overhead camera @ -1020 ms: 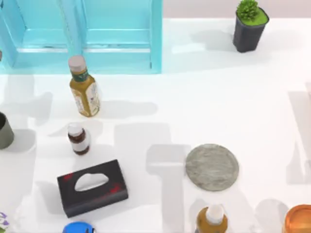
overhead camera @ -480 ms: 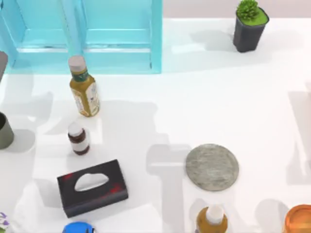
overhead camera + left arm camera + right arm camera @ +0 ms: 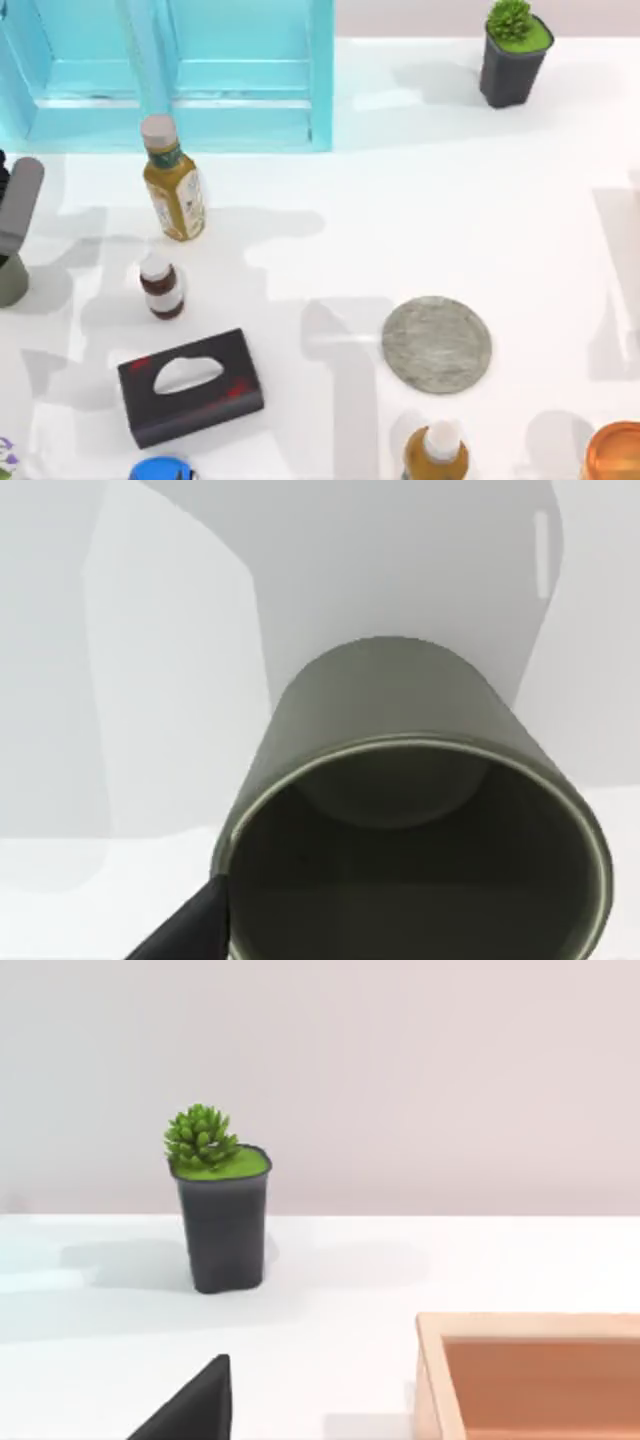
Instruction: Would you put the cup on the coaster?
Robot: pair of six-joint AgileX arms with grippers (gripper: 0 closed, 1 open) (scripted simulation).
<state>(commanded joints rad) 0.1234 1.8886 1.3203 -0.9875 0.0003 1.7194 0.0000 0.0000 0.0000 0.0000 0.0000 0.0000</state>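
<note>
Left gripper (image 3: 14,215) hung just above cup (image 3: 10,280); grip state unclear. Off-centre descent risked tipping cup, far from coaster (image 3: 436,343).

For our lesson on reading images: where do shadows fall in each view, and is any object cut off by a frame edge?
Top view: soft grey arm shadows cross the table; the cup is cut by the left edge. Left wrist view: the cup's inside is dark.
</note>
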